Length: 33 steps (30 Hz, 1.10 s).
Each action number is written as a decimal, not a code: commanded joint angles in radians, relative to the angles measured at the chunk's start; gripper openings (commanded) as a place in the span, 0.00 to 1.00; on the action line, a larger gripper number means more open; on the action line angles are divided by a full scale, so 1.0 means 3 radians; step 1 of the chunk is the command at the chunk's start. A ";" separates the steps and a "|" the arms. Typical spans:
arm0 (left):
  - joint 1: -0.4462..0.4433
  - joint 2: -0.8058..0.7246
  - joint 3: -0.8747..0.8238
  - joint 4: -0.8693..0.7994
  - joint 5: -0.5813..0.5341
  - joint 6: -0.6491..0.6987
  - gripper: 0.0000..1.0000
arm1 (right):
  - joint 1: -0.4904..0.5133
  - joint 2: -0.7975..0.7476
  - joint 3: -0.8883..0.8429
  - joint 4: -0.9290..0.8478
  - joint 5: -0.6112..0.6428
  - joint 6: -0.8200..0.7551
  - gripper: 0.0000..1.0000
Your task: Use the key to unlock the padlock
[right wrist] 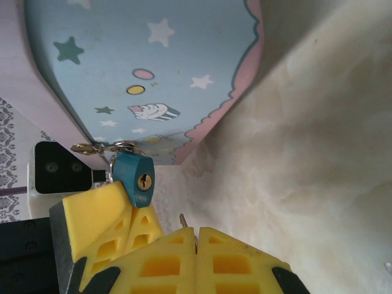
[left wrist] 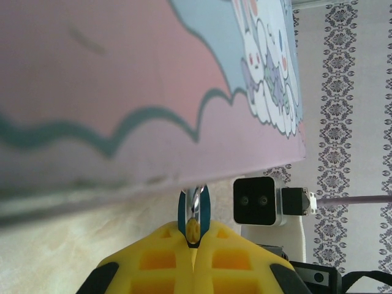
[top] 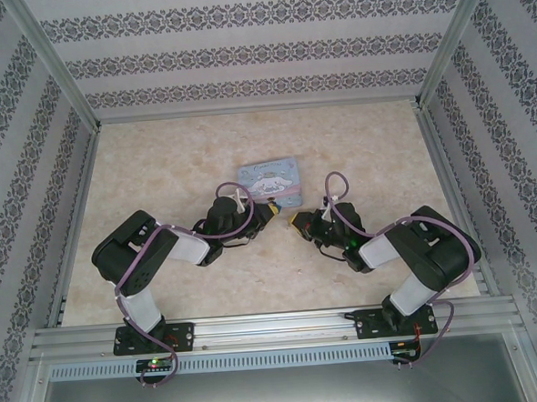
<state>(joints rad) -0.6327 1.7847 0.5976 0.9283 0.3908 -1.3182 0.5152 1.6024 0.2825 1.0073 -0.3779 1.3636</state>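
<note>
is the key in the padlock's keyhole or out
Out. The padlock shows an empty keyhole in the right wrist view; the key pokes from the shut right gripper just below it, not touching.

The padlock (right wrist: 138, 177) has a smooth, satin blue painted body with a brass-coloured keyhole, and its thin shackle (right wrist: 109, 165) is bright, shiny metal. The key (right wrist: 182, 219) looks like dull grey metal. The tin box (right wrist: 153, 67) is smooth, its printed pastel coat carrying a soft sheen. The 2 hands, left hand (left wrist: 195, 239) and right hand (right wrist: 196, 236), are matt yellow plastic. The bench (right wrist: 318, 141) is smooth, matt and marble-patterned beige.
</note>
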 commanded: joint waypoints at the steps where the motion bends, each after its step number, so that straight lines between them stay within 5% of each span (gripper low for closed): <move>1: 0.0038 -0.0029 -0.0013 0.0290 0.0085 -0.0016 0.00 | 0.0021 0.0078 0.0085 0.0170 0.0054 0.0021 0.00; 30: 0.0038 -0.0018 0.0031 0.0029 0.0096 0.0131 0.00 | -0.0060 0.0493 0.0347 0.0513 0.0025 0.0128 0.00; 33: 0.0038 0.0001 0.0050 0.0004 0.0070 0.0150 0.09 | -0.0065 0.0506 0.0344 0.0518 0.0012 0.0123 0.00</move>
<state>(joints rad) -0.6327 1.7847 0.5976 0.9257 0.4107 -1.3022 0.5056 1.7405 0.3843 1.1046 -0.3748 1.4017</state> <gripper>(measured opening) 0.077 0.065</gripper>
